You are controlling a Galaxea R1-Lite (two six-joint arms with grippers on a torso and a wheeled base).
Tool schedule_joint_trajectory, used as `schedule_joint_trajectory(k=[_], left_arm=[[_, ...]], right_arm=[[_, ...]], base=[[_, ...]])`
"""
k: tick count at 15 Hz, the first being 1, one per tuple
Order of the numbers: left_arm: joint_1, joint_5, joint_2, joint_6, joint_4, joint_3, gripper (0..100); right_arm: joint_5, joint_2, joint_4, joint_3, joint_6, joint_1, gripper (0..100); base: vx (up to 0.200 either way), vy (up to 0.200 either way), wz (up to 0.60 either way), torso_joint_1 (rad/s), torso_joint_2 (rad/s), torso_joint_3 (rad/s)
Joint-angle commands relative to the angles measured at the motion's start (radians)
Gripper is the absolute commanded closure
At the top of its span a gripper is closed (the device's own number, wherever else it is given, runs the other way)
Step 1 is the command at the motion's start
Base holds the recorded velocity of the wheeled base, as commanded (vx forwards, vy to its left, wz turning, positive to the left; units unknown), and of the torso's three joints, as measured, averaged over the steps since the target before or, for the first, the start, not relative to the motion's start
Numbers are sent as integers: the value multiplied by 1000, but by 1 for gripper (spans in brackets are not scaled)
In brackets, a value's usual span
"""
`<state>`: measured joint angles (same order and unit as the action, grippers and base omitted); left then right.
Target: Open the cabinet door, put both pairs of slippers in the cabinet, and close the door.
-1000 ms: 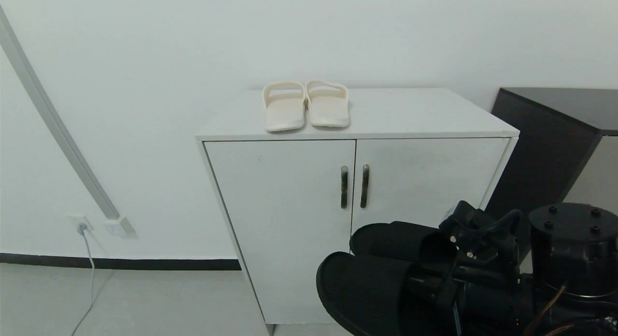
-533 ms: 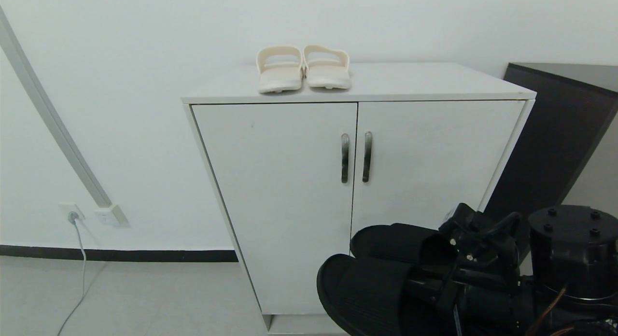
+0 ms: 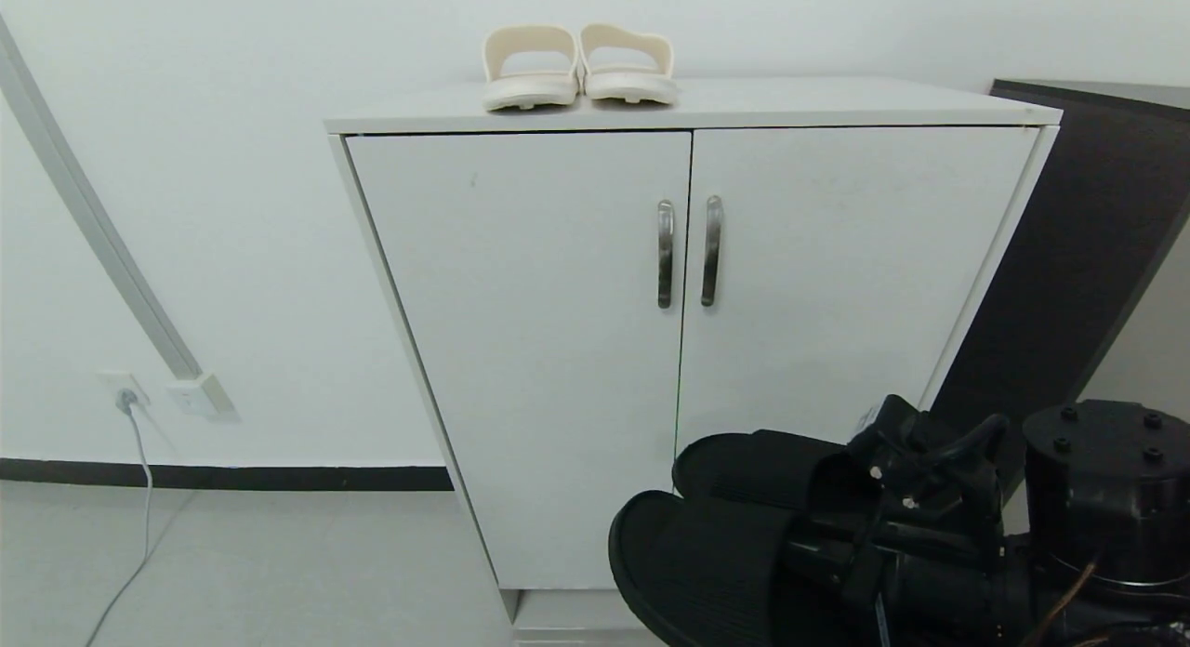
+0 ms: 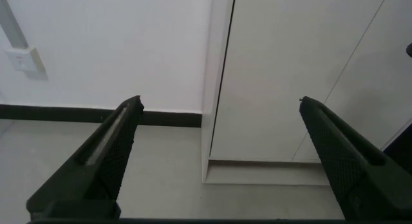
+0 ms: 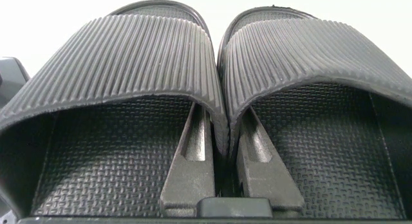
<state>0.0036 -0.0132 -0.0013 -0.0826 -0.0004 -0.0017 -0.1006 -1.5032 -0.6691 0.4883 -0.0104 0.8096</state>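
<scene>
In the left wrist view the left jaws stand wide apart and empty, facing the lower corner of the cabinet above the floor. In the head view the cream slippers sit side by side at 12 o'clock on the cabinet top, close to its front edge. Below them the left door and right door are both shut, with the two handles upright at centre. At 5 o'clock the right jaws are clamped on the black slippers, pinching the pair's adjoining inner walls together. We judge three hazards. That grip holds soft walls only, so the black pair may twist or slide out in transit. The pair hangs low, just before the right door, and a swinging door could strike it. The narrow handles invite a missed grasp. We find no legible brand, label or writing.
</scene>
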Motion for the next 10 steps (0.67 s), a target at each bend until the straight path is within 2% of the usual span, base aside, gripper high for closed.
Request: schedule_joint_trajectory(k=[1,5,8,10], left_arm=[[-1,-1,1,0,-1,0,0],[-1,-1,1,0,-1,0,0],[-1,-2,27,14,-4,-24,0],[-2,4,99,-36,19,-153,0]], right_arm=[[-1,-5,0,-2,0,5,100],[-1,0,0,-7,0,5,100],[-1,-3,-9,-8,10,5,100],[-1,-5,-17,-13,13,5,100]], base=[[0,0,0,0,0,0],[0,0,0,0,0,0],[0,0,0,0,0,0],[0,0,0,0,0,0]])
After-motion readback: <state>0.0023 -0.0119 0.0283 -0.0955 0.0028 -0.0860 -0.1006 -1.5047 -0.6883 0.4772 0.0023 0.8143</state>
